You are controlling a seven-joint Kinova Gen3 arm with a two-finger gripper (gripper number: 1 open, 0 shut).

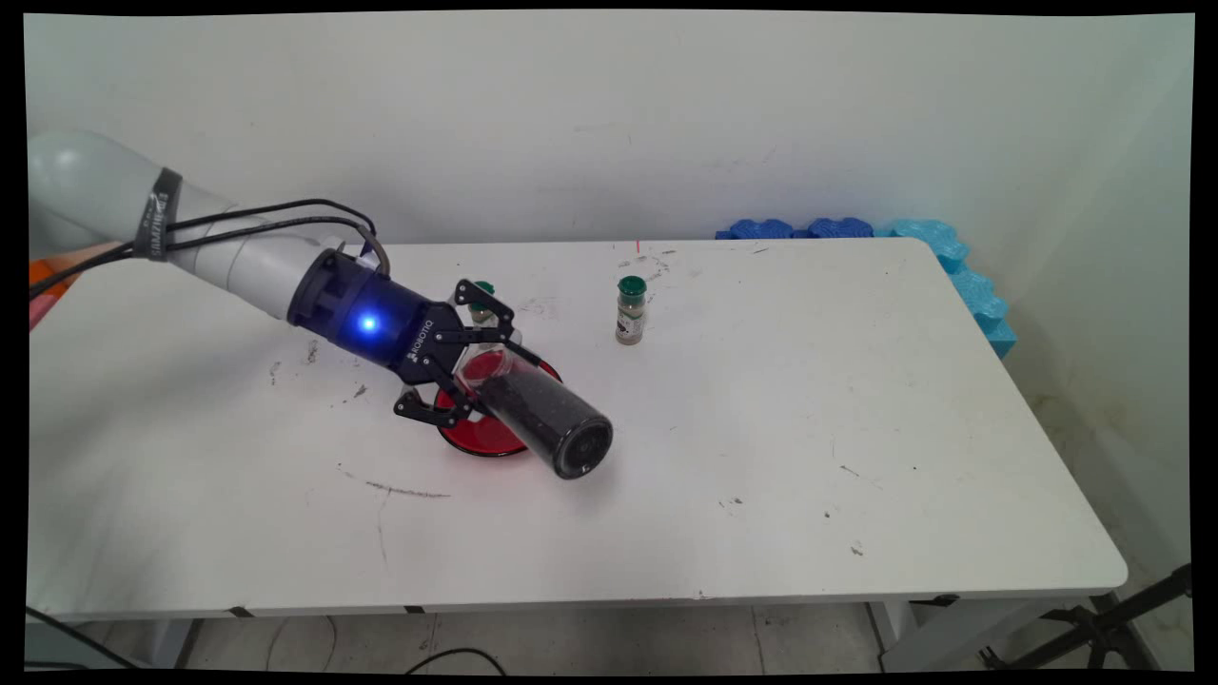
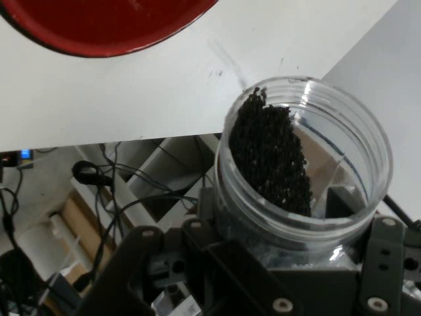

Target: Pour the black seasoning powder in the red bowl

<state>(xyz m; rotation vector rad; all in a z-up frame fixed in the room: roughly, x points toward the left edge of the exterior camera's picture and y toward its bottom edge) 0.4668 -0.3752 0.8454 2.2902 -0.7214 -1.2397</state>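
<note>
The gripper (image 1: 463,373) clamps a clear plastic jar (image 1: 542,414) of black grains, tilted lengthwise, apparently mouth-up, over a glossy red plate (image 1: 482,433).

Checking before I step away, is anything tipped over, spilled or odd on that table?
The open jar of black grains is held tilted on its side by the gripper above the red plate. No spill shows.

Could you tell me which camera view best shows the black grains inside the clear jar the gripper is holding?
The hand view: it looks into the jar's open mouth at the black grains. The main view shows the grains only as a dark fill through the tilted jar's wall, above the red plate.
</note>
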